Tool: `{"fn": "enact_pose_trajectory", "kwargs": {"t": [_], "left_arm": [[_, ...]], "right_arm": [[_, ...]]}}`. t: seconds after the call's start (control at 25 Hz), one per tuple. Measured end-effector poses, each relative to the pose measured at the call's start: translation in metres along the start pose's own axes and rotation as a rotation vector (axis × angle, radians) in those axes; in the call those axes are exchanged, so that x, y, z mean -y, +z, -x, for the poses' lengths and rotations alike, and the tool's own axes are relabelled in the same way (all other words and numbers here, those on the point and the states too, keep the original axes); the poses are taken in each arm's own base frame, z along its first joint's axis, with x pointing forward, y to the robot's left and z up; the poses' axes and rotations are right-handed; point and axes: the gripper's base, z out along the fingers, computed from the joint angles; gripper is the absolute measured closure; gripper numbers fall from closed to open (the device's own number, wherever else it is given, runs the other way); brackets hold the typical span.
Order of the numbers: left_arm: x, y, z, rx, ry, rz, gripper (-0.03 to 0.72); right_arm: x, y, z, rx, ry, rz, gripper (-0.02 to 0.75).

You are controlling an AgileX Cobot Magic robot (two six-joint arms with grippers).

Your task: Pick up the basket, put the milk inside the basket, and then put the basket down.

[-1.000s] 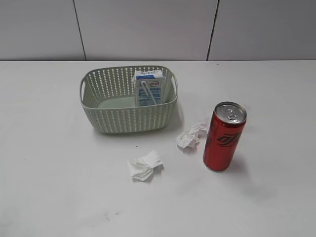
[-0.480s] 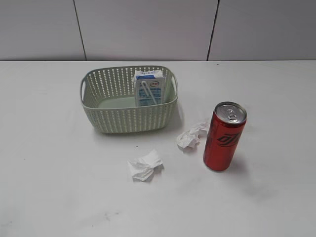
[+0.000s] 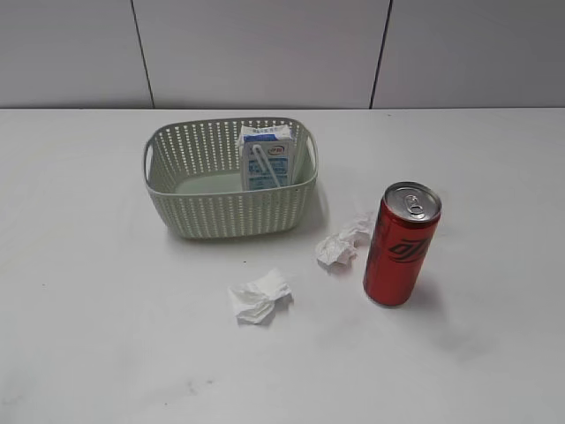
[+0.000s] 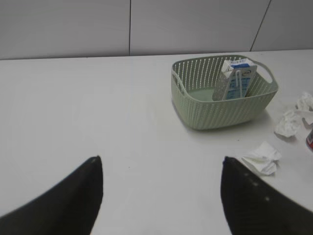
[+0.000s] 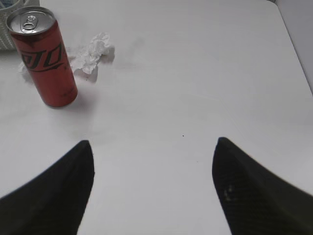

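Exterior view: milk [image 3: 266,156] stands in the basket [image 3: 231,215], upper centre, basket down on the bench [image 3: 106,309].

Nothing has shifted across the last second, so the task looks finished. A red can [image 3: 402,245] and two paper wads [image 3: 259,297] lie lower right, apart from the basket. Both wrist views show the left tool [image 4: 161,196] and right tool [image 5: 152,188] spread wide, empty, well back.

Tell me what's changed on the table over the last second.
Nothing visibly changed. The milk stands inside the basket as before, the basket rests on the table, and the red can and both crumpled tissues keep their places. Neither gripper appears in the exterior view.
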Motion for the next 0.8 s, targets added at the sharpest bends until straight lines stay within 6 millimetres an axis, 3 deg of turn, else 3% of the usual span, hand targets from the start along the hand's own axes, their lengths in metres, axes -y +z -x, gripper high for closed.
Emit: {"fn": "enact_pose_trajectory", "kwargs": {"t": [0.28, 0.8], "left_arm": [[-0.002, -0.001, -0.014, -0.074, 0.009, 0.016, 0.118], [-0.006, 0.0, -0.015, -0.082, 0.033, 0.054, 0.118]], "right_arm": [[0.0, 0.0, 0.0, 0.001, 0.0, 0.0, 0.146], [0.0, 0.0, 0.0, 0.001, 0.0, 0.0, 0.146]]}}
